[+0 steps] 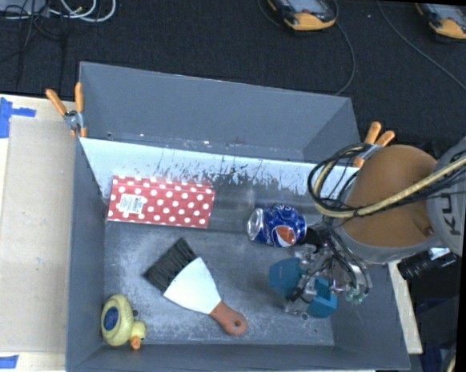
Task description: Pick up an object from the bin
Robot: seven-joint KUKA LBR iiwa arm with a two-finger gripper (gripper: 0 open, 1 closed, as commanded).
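My gripper [315, 285] is low in the right part of the bin, right over a blue plastic thing [284, 277]. One part of that blue thing sticks out on the gripper's left and another shows at its lower right. A crushed blue soda can [276, 225] lies just up and left of the gripper, close to it. The gripper hides the middle of the blue thing.
A red box with white dots [161, 202] lies along the back wall at the left. A brush [194, 283] with black bristles, a white body and an orange handle lies in the middle. A yellow rubber duck [119, 321] sits in the front left corner.
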